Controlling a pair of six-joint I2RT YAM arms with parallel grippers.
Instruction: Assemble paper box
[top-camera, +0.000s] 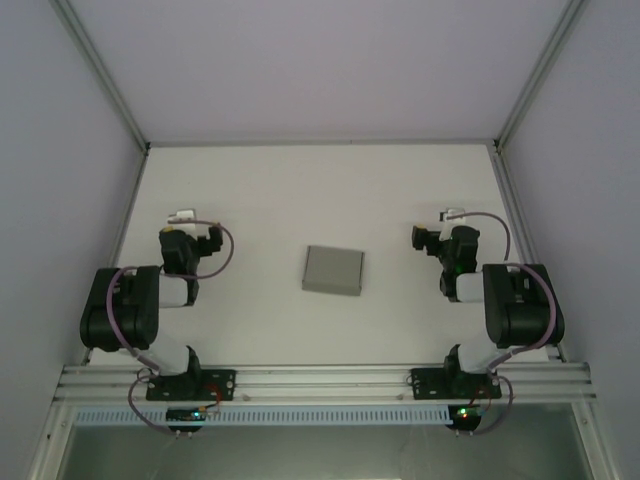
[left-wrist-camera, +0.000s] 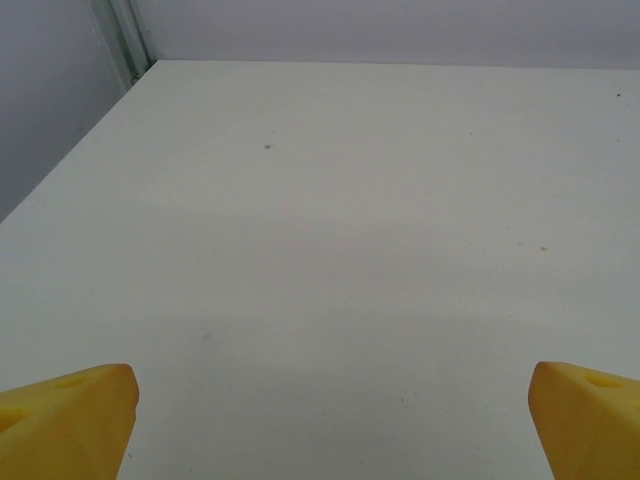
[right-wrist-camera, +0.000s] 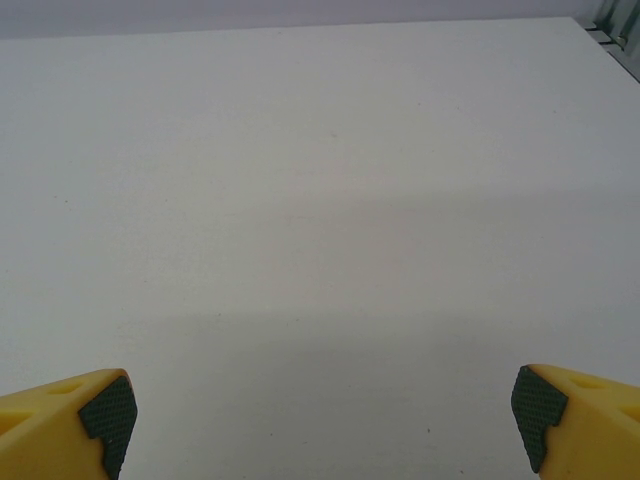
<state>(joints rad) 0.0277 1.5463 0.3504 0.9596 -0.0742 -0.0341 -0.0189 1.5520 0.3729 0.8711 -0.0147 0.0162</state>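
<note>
Top view: your paper box (top-camera: 333, 270) lies flat mid table (top-camera: 250, 190), long axis approx left-right, slightly skewed, well apart from both arms. Left wrist: left gripper (left-wrist-camera: 330, 400) is spread wide, holding nothing. Right wrist: right gripper (right-wrist-camera: 320, 410) is also spread wide w/ nothing gripped.

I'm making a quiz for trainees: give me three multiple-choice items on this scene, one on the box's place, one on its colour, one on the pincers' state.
1. Where is the box? A middle of the table; B against the back wall; C far left corner.
2. Its colour? A red; B grey; C blue.
3. The left pincer and right pincer are? A both shut; B both open; C holding the box.
Key: A, top view shows it central; B, plain grey card; B, fingers wide apart in each wrist view.
</note>
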